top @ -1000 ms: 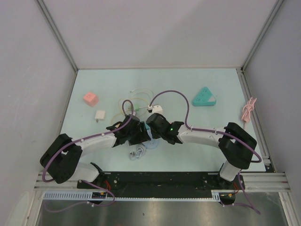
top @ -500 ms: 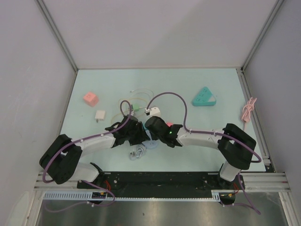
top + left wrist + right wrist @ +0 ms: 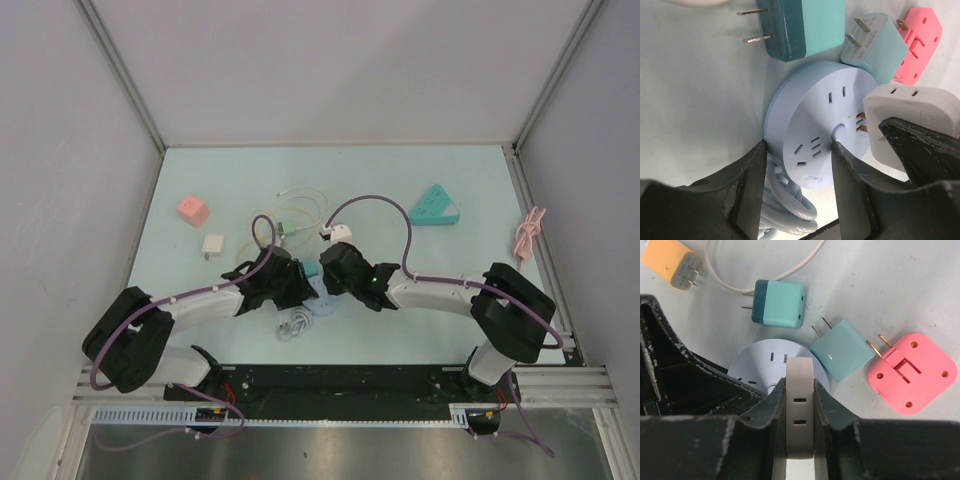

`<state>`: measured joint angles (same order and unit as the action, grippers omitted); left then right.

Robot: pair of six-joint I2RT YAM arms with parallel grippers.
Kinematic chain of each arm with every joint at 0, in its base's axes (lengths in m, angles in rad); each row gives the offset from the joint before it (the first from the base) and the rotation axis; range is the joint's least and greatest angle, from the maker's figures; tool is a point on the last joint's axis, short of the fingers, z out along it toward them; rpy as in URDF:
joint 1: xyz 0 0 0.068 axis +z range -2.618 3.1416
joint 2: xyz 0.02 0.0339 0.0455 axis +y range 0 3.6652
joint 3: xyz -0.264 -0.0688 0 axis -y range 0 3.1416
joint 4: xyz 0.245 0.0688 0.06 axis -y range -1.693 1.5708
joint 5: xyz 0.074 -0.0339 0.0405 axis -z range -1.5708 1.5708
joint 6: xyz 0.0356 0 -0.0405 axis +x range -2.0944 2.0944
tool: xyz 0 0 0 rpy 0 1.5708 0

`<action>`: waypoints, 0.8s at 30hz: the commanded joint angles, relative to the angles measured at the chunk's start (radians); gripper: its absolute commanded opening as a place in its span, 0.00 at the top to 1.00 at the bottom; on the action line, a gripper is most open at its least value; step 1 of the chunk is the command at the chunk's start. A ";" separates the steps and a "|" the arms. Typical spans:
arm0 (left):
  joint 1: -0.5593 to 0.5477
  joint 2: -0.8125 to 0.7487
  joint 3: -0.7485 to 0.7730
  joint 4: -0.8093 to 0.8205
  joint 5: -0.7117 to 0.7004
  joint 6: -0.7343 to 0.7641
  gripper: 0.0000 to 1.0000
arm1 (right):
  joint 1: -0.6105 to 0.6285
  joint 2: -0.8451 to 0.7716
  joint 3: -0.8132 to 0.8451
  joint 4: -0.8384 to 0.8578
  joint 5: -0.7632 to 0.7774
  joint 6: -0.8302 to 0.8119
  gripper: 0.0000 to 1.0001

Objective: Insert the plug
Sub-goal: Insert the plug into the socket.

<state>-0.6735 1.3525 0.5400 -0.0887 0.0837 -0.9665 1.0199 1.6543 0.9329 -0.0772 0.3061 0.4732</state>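
At the near middle of the table, the two wrists meet and cover most of what lies under them in the top view; only a sliver of the round blue socket (image 3: 320, 299) shows between them. The right gripper (image 3: 800, 387) is clamped on the white plug (image 3: 800, 415), one finger on each flat side, and its fingers hide the plug's lower end. From the left wrist, the plug's two brass pins (image 3: 860, 122) lie against the socket's face just beside its raised centre. Whether they sit in any slot cannot be made out. The left gripper (image 3: 797, 147) stands with its jaws apart, one finger at the socket's rim and the other over its face. Whether they press on it cannot be told. Just beside the socket lie a dark teal charger (image 3: 779, 304), a light teal charger (image 3: 840, 350) and a pink adapter (image 3: 912, 372). The socket's coiled cable (image 3: 785, 212) is cut off at the frame edge.
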 commanded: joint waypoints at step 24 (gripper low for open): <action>-0.008 0.001 -0.055 0.008 0.022 -0.045 0.47 | 0.066 0.084 -0.135 -0.285 -0.045 -0.070 1.00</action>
<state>-0.6666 1.3472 0.5095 -0.0399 0.1162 -1.0237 1.0538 1.6478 0.8856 -0.0174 0.3553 0.4252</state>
